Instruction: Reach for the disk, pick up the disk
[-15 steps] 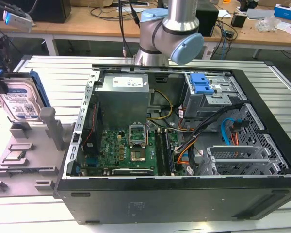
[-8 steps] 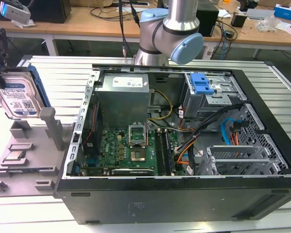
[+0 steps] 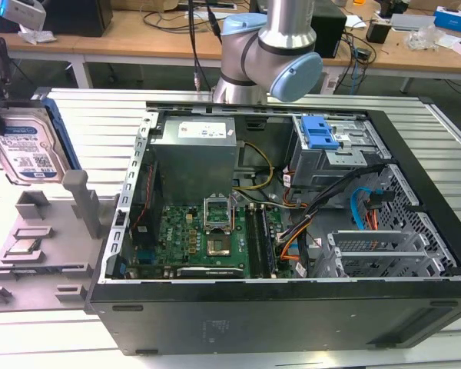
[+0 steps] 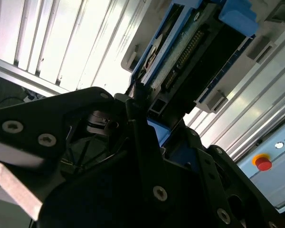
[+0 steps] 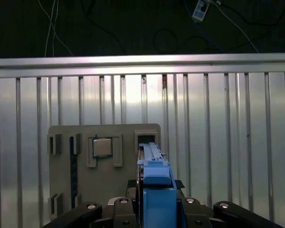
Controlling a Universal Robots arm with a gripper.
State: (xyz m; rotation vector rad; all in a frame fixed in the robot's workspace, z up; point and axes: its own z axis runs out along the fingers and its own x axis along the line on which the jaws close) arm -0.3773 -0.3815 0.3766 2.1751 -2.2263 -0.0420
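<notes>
Fingers [image 5: 133,186] were pinched on the disk [image 5: 154,178], one on each side of its blue bracket edge, as seen in the first wrist view. The second wrist view backed this up: the dark finger tip was pressed against the disk's connector end, pins and blue rail visible just past it. Disk sat edge-on between the fingers, upright.

Progress: reach looked done and the grasp made. Directly below the fingers was the grey holder plate [image 5: 104,190]; its dark slot [image 5: 146,138] just beyond the disk's far edge looked empty, so I judged the disk already out of the holder. How high it hung above the plate I couldn't tell. In the exterior view the disk was upright with its label facing the camera, above the holder's posts.

Beside the slot, a bit further from the fingers, a small square processor chip [image 5: 102,147] lay in its recess on the plate, untouched.

Under all of it was a ribbed metal surface [image 5: 228,142]. Well off from the fingers on that surface stood an open computer case [image 3: 292,323], board and cables exposed, with the arm [image 3: 269,54] rising behind it. Past the surface edge were wooden benches [image 3: 138,34] with cables and boxes.
</notes>
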